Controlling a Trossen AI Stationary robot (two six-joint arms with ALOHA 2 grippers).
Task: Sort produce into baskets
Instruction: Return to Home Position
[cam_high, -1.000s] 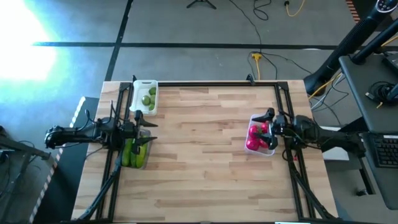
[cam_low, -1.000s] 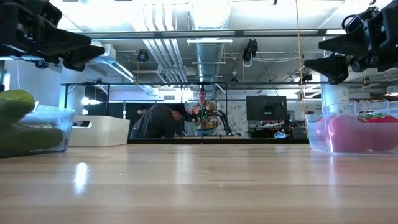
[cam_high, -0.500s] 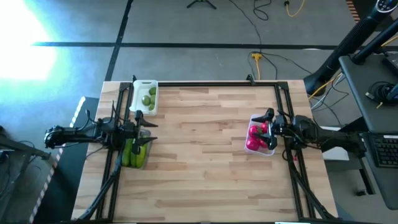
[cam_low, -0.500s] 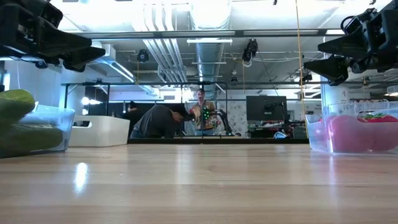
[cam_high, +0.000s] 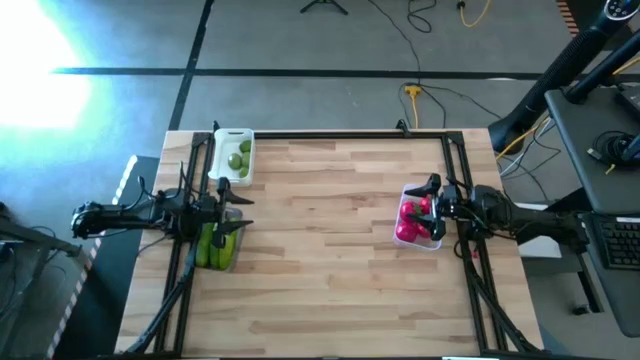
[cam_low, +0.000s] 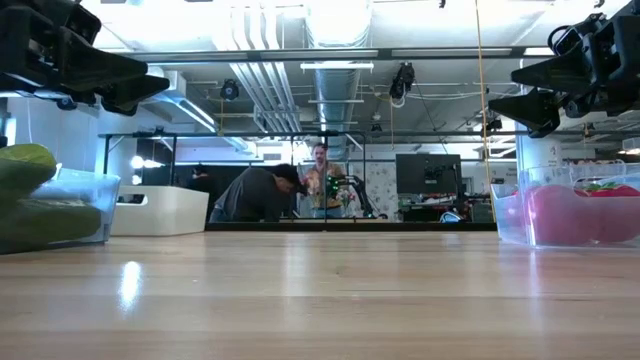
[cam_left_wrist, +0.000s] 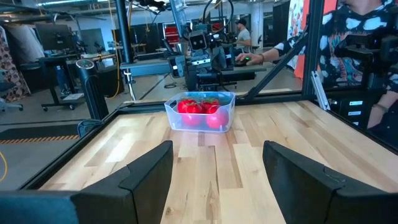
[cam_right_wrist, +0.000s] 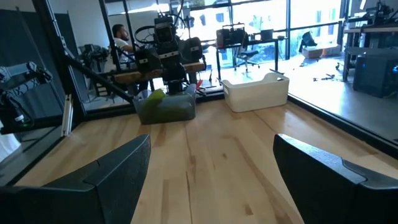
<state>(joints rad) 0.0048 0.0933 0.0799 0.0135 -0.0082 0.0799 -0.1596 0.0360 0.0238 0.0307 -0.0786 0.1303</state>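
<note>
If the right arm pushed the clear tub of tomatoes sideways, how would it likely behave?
The clear tub sits low and wide, loaded with tomatoes, so a push would probably slide it across the smooth wooden table rather than tip it. The round tomatoes may shift inside. Its thin clear walls look apt to flex if pinched.

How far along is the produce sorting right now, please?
Sorting looks done: limes lie in the white tray, cucumbers in the left-hand clear tub, tomatoes in the right-hand clear tub. Nothing is in hand: the left gripper and right gripper hang open above those tubs. No loose produce shows on the table.
</note>
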